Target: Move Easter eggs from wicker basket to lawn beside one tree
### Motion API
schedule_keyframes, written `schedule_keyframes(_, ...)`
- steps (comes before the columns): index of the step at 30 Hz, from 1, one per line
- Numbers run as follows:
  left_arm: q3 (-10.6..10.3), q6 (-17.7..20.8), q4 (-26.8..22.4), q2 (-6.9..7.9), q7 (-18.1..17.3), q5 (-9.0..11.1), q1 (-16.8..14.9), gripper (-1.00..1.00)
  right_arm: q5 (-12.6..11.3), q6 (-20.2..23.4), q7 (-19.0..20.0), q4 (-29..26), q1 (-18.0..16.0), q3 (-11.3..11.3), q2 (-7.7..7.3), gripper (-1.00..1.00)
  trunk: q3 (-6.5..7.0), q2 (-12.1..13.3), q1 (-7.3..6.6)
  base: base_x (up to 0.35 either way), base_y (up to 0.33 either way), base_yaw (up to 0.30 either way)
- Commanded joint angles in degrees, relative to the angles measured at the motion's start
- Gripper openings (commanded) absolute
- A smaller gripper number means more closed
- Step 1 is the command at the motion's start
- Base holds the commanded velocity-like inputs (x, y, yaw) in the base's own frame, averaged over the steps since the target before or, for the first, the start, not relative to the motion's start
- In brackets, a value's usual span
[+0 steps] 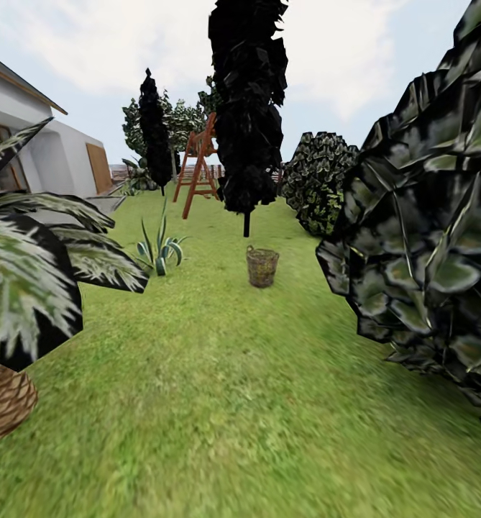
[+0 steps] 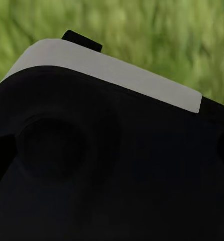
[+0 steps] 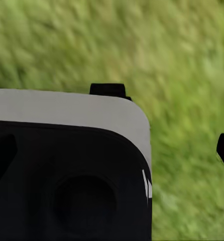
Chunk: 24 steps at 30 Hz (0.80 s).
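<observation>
Basket: wicker basket [image 1: 262, 267] upright on lawn [image 1: 218, 403], at 12 o'clock, well apart, before a black cypress [image 1: 247, 108].
Fingers: both sides, I cannot tell.

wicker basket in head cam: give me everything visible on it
The wicker basket is small, tan-brown and woven, bucket-shaped, slightly wider at the rim than the base, its weave looser and see-through near the top. It stands upright on the lawn, well ahead of the camera, just in front of the narrow black tree, with a spiky green plant off to its left. Nothing touches it but grass. Its contents are too small to make out.
</observation>
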Motion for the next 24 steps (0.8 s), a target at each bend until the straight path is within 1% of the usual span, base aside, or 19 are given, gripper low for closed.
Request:
schedule_keyframes(1,0.22,0.06,-0.07,-0.01,-0.07,0.15,0.0,1.0,0.04,-0.19,0.08,0.07,-0.06,0.01,-0.01,1.0,-0.05,-0.02,0.03,0.311,-0.028,0.0)
schedule_keyframes(24,0.32,0.07,0.09,-0.01,0.02,0.34,0.0,1.0,0.04,-0.19,0.08,0.11,-0.04,0.1,-0.01,1.0,-0.05,-0.02,0.03,0.328,-0.003,0.0)
